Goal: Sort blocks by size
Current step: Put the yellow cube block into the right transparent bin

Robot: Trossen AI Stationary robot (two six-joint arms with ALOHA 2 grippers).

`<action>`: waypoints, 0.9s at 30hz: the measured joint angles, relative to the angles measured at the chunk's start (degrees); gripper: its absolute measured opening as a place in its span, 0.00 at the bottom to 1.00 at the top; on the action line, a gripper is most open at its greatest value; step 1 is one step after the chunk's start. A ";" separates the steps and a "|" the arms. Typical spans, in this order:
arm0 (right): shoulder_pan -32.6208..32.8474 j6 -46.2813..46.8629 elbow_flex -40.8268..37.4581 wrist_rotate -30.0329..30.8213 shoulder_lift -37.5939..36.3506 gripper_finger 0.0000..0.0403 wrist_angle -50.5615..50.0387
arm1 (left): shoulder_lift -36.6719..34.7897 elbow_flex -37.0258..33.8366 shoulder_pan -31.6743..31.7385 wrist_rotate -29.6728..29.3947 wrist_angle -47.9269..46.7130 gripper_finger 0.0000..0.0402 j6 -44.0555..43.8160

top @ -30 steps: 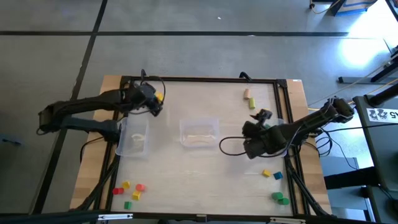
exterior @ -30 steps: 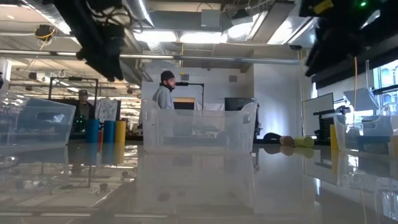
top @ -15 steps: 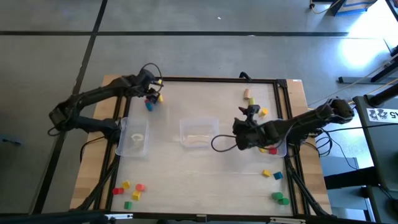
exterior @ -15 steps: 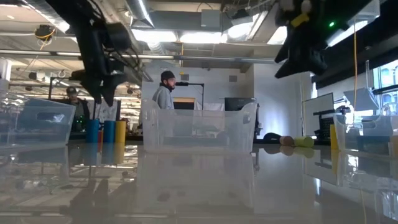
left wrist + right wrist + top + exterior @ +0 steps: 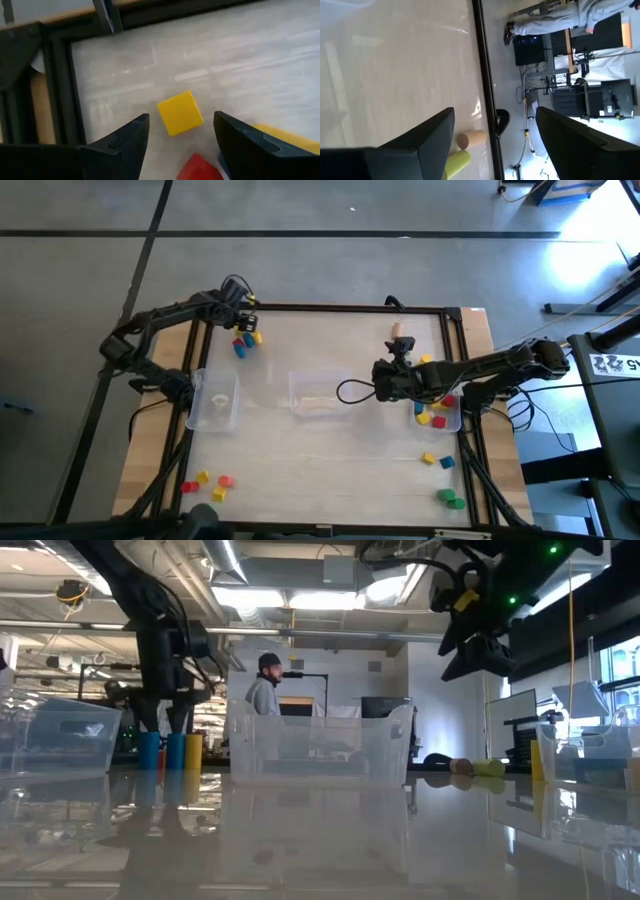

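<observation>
A small cluster of blocks [image 5: 246, 340] in yellow, blue and red stands at the table's far left. My left gripper [image 5: 241, 318] hangs open just above it. In the left wrist view a yellow cube [image 5: 180, 112] and a red block [image 5: 199, 167] lie on the table beyond the open fingers of my left gripper [image 5: 181, 145]. My right gripper [image 5: 400, 360] is open, above the table, near a tan cylinder [image 5: 397, 330] and a yellow-green cylinder [image 5: 456, 162] lying at the far right. Neither gripper holds anything.
Three clear bins stand mid-table: left [image 5: 215, 402], middle [image 5: 320, 393], and right [image 5: 442, 408], which holds red and yellow blocks. More blocks lie near the front left [image 5: 205, 482] and front right [image 5: 445, 480]. A black frame [image 5: 330, 307] rims the table. A person [image 5: 265, 690] stands far behind.
My left gripper has swung toward the table's far left corner and sunk, rolling as it went, and the cluster of blocks under it now shows. My right gripper has moved toward the far edge and the tan cylinder, rolling, and the right bin is uncovered. Both grippers stayed open.
</observation>
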 joint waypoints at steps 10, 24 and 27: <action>0.16 -0.42 0.00 -2.06 0.00 0.71 0.00 | 7.79 -0.02 0.00 0.13 3.83 0.55 -1.56; 0.16 -0.41 0.00 -2.58 0.00 0.71 0.06 | 8.14 -0.02 -0.22 0.13 4.28 0.38 -1.66; 0.16 -0.41 0.00 -2.58 0.00 0.71 0.09 | 8.12 -0.02 -0.22 0.11 4.37 0.33 -0.82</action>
